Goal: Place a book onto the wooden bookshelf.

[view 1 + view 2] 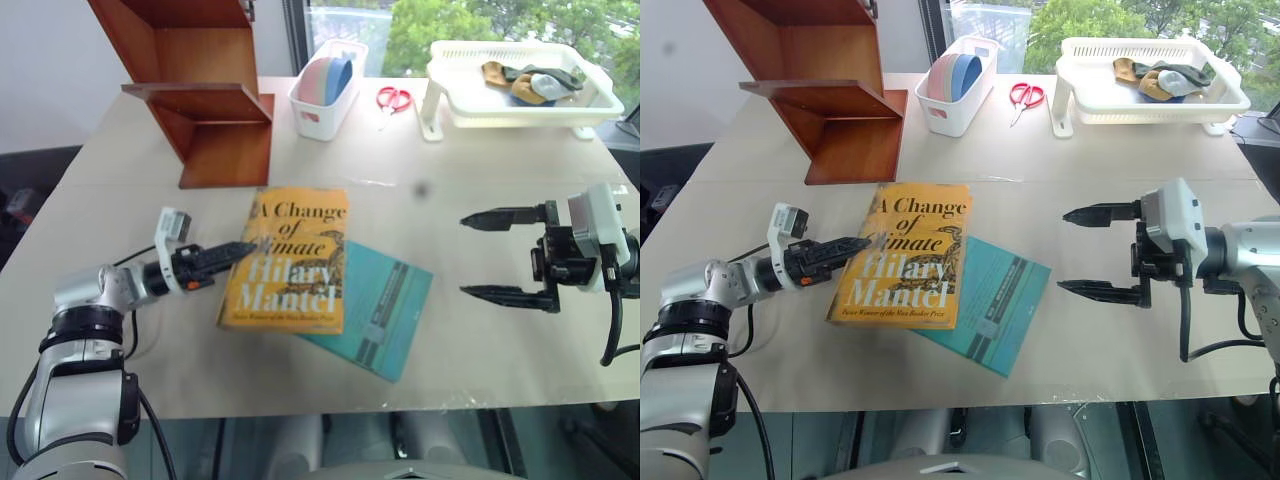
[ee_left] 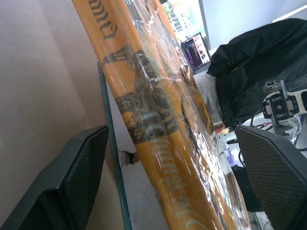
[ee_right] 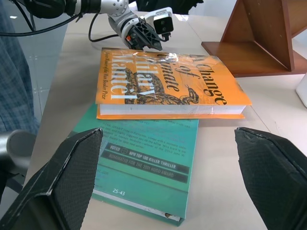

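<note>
the step in hand is the grasp: the book (image 1: 285,258) is lying flat on the worktop (image 1: 480,180), partly over a teal book (image 1: 377,308), just in front of the wooden bookshelf (image 1: 200,90). the left pincer (image 1: 240,249) is straddling its spine edge, jaws apart and not yet gripping. the right pincer (image 1: 488,255) is hanging wide and empty to the right. next it needs to pinch, then lift

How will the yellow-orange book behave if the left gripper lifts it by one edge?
The book has a glossy cover, so the fingers may slip. It looks thick, so probably heavy and sagging little. It lies partly on the teal book, which may shift.
</note>
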Robot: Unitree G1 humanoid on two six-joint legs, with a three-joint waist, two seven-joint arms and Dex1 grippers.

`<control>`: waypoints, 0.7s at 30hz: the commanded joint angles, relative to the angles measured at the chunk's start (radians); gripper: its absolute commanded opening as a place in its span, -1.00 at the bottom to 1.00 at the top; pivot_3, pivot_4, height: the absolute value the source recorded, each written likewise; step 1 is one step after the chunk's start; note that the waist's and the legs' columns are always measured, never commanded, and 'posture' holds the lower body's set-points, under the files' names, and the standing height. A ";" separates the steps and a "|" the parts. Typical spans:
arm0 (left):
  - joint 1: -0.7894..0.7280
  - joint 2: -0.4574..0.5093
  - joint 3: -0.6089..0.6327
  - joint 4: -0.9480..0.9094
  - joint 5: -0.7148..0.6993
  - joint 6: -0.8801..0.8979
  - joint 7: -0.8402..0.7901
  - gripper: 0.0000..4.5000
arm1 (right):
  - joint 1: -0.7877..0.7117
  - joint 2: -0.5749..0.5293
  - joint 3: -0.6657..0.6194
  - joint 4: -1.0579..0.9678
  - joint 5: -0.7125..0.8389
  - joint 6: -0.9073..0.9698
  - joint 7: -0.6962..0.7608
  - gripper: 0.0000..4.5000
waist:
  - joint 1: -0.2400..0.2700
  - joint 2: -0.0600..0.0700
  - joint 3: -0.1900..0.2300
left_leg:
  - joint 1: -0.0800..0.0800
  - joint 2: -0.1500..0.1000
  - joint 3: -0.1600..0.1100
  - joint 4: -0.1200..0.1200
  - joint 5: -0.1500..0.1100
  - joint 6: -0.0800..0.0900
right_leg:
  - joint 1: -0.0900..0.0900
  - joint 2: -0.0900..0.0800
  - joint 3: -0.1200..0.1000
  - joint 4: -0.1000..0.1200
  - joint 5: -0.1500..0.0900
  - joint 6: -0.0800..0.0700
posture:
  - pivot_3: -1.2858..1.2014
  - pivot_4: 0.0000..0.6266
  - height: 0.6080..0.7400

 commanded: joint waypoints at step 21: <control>-0.285 -0.038 0.184 -0.440 -0.066 -0.244 0.273 -0.94 | -0.136 0.117 -0.105 0.159 0.216 0.069 -0.083 1.00 | 0.023 -0.001 0.000 | -0.007 0.000 -0.007 0.010 0.000 0.000 | 0.001 0.000 -0.007 0.000 0.000 0.001 | 0.03 -0.52 1.00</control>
